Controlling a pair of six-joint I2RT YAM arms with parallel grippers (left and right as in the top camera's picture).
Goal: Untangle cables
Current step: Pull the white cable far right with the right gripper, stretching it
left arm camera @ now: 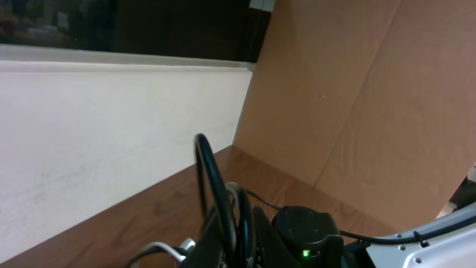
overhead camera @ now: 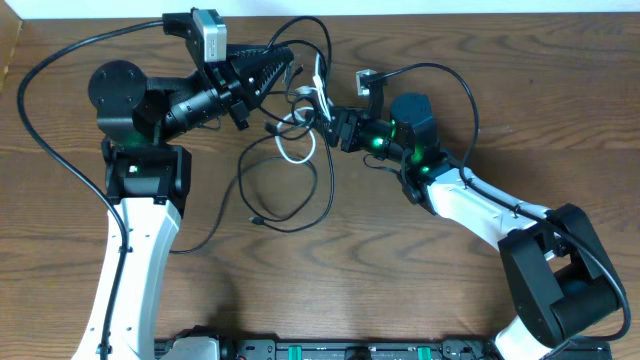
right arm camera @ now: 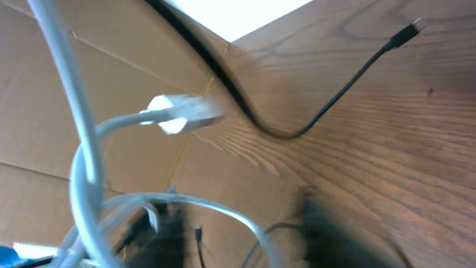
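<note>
A tangle of thin cables lies at the table's back middle, black cables (overhead camera: 305, 210) looping toward the front with a small plug end (overhead camera: 258, 220). The white cable (overhead camera: 300, 152) coils inside the tangle. My left gripper (overhead camera: 283, 60) reaches in from the left and is shut on black cable strands (left arm camera: 212, 179) that rise between its fingers. My right gripper (overhead camera: 330, 125) comes from the right, its blurred jaws (right arm camera: 245, 231) still apart around a loop of the white cable (right arm camera: 82, 164). The white plug (right arm camera: 178, 115) hangs just ahead, and so does a black cable (right arm camera: 320, 112).
A white wall (left arm camera: 89, 141) and brown cardboard (left arm camera: 349, 97) stand along the table's far edge. A thick black arm cable (overhead camera: 30, 90) arcs over the table's left side, and another (overhead camera: 470, 100) arcs behind the right arm. The arms' bases sit at the front corners.
</note>
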